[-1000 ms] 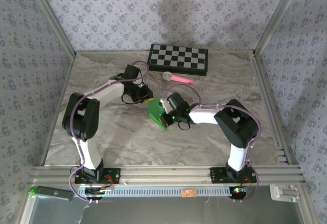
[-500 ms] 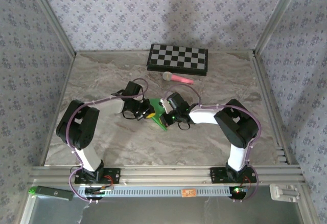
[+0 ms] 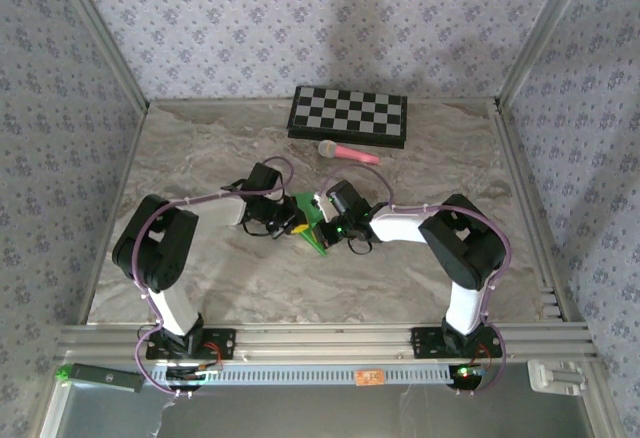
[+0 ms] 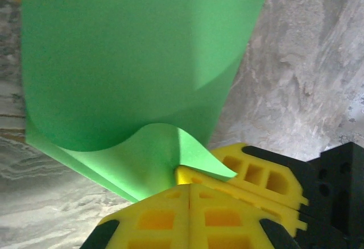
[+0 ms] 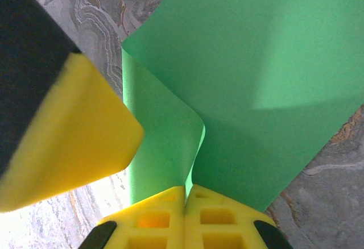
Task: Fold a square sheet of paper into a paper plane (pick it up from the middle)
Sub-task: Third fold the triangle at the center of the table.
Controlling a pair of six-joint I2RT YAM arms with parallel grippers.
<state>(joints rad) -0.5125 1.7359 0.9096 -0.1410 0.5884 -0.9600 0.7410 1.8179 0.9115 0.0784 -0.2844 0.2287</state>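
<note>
Paper: the square sheet of bright green paper (image 3: 314, 239), thin and matte, sits near the middle of the desk between the two grippers. It is bent into soft curves rather than lying flat. Whether its lower edge touches the desk cannot be told.
Left gripper: the left gripper (image 3: 288, 222) is at the sheet's left side. Its yellow fingers (image 4: 153, 220) are pressed together, empty, just over a curled edge of the sheet.
Right gripper: the right gripper (image 3: 322, 216) is at the sheet's right side. Its yellow fingers (image 5: 216, 226) are closed tight on a fold of the sheet.
Spacing: the two grippers meet almost tip to tip.
Desk: grey-veined, marble-patterned desk (image 3: 200, 158).
Far side: a flat black-and-white checkered board (image 3: 348, 115) lies at the back edge. A pink-handled microphone (image 3: 350, 152) lies just in front of it, apart from the sheet.
</note>
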